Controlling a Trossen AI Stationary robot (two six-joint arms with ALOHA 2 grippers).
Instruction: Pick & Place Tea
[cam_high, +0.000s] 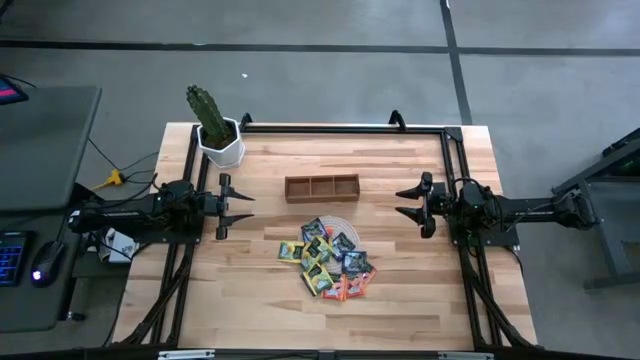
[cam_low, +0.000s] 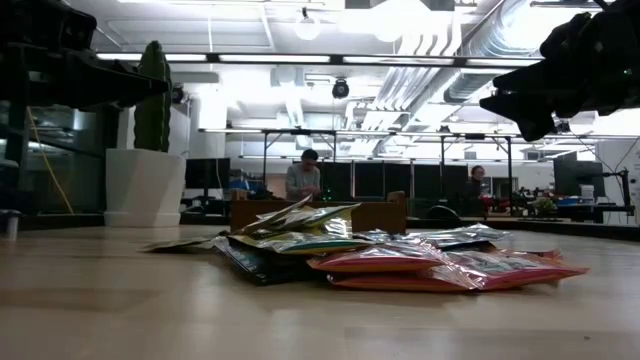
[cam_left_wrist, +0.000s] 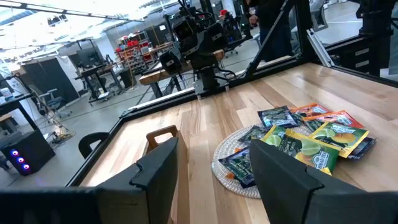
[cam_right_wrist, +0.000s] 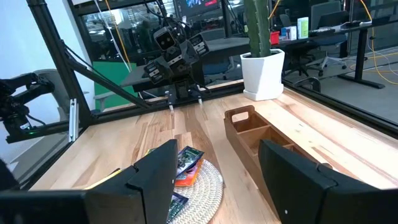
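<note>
Tea sachets lie in a loose heap on the wooden counter, part of the pile resting on a round woven mat and part spilling past it toward the front edge. Yellow-green, dark and orange-red packets overlap one another. Behind the heap sits a brown wooden three-compartment tray, and a potted cactus stands at the back left corner. The left gripper hovers above the counter's left side, its fingers spread and pinching nothing. The right gripper hovers over the right side, fingers likewise spread wide and empty.
</note>
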